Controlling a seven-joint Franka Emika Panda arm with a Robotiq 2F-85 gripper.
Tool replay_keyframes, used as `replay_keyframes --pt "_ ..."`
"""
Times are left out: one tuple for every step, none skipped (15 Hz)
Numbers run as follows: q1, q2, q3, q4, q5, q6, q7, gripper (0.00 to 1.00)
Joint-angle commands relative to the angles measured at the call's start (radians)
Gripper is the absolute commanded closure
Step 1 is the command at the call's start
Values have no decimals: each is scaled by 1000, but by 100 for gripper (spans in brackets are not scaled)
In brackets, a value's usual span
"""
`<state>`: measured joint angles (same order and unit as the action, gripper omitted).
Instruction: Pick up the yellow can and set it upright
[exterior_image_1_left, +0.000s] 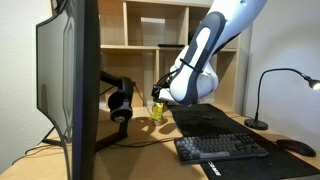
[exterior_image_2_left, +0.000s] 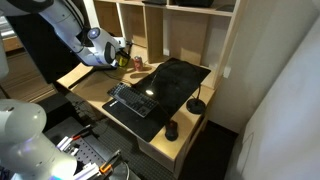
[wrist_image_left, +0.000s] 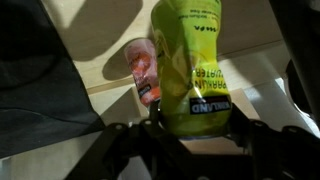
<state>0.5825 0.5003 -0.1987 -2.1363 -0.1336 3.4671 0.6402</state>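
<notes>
**Yellow can gripped, upright placement pending**

The end effector (wrist_image_left: 195, 128) is clamping on the small bright yellow-green cylindrical metal drink can (wrist_image_left: 190, 65). In the wrist view its dark fingers (wrist_image_left: 135, 140) are pressing in on both sides of the can's near end, and the rest of the body is sticking out straight ahead of them. So the pickup part is looking done.

In an exterior view the yellow can (exterior_image_1_left: 157, 108) is hanging just below the end effector (exterior_image_1_left: 162, 96), low over the light wooden tabletop (exterior_image_1_left: 140, 135) and looking roughly vertical with a slight tilt. I cannot tell whether its base is touching the tabletop or hovering just above. In the other exterior view the end effector (exterior_image_2_left: 119, 49) is showing plainly, holding the yellow can.

A red-and-white cylindrical can (wrist_image_left: 143, 70) is sitting beyond the gripped can, ahead and off to one side of the end effector, standing upright; it is near but not touching as far as I can see. Black over-ear headphones (exterior_image_1_left: 120, 105) are hanging further out to the side.

Judging what is left: squaring the can to vertical, seating its base flat, spreading the fingers, and backing off without clipping either can.
</notes>
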Motion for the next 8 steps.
replay_keyframes --pt "-13 2 19 11 32 -2 37 59" --pt "-36 0 51 5 44 -3 81 59" --pt "-4 1 8 13 23 -4 45 34" --pt "-9 2 19 13 27 -4 66 34" --pt "-13 3 26 13 30 -4 78 34" --pt "-15 4 30 13 32 -4 83 34" --pt "-16 4 32 13 33 -5 85 59" --pt "-22 -4 45 7 45 -24 108 59"
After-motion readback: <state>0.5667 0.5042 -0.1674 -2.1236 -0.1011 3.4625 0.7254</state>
